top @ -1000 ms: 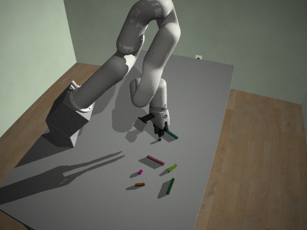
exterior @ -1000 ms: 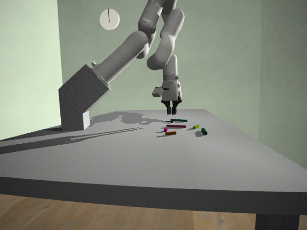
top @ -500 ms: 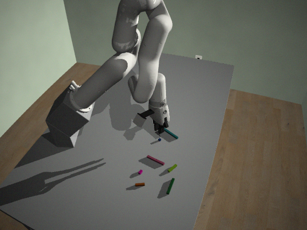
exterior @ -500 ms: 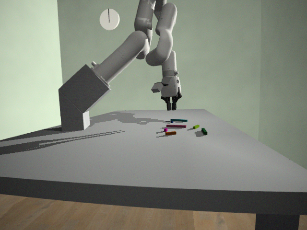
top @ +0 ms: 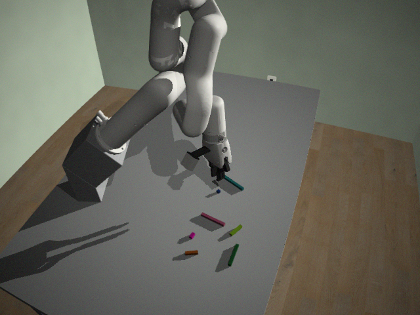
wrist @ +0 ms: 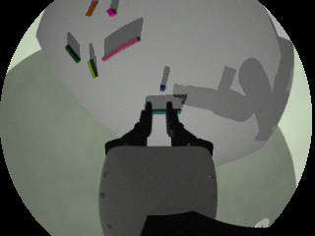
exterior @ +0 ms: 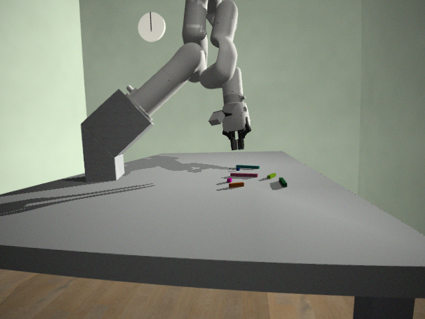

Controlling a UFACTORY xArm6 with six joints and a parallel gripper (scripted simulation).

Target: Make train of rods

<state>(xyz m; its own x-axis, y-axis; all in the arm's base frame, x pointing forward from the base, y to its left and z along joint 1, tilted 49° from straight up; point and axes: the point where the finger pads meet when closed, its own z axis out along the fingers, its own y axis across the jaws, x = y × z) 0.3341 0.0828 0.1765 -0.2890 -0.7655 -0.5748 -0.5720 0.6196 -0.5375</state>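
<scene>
The gripper (top: 220, 176) (exterior: 237, 148) (wrist: 158, 108) hangs above the grey counter (top: 152, 271) (exterior: 206, 219) (wrist: 212, 49), its fingers pointing down, parted by a narrow gap and grasping nothing. In the wrist view the turquoise rod (top: 233, 182) (exterior: 248, 167) (wrist: 163, 112) shows through that gap, lying on the counter below the fingertips. It is the rod nearest the counter's far edge and far right corner in the top view.

The blue rod (top: 218, 191) (exterior: 238, 169) (wrist: 162, 88) lies near it, on the side toward the near edge. Next toward that edge comes the pink rod (top: 212, 218) (exterior: 244, 175) (wrist: 121, 49), with the lime rod (top: 235, 230) (exterior: 271, 175) (wrist: 93, 69) apart from its right end, angled differently. The green rod (top: 233, 254) (exterior: 282, 181) (wrist: 73, 53) lies on the right-edge side of the orange rod (top: 191, 252) (exterior: 236, 184) (wrist: 92, 8). The magenta rod (top: 192, 235) (exterior: 229, 180) (wrist: 111, 12) sits between pink and orange. All seven lie separately, well below the fingers.

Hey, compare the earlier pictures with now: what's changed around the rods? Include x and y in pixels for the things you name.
The end effector (top: 219, 178) (exterior: 237, 148) (wrist: 158, 108) has risen a little further above the table (top: 163, 271) (exterior: 206, 219) (wrist: 212, 44), the arm's upper links shifting with it. Nothing was taken hold of or let go; its fingers stand slightly apart, empty. All seven rods (top: 212, 219) (exterior: 244, 175) (wrist: 121, 49) lie where they were.
</scene>
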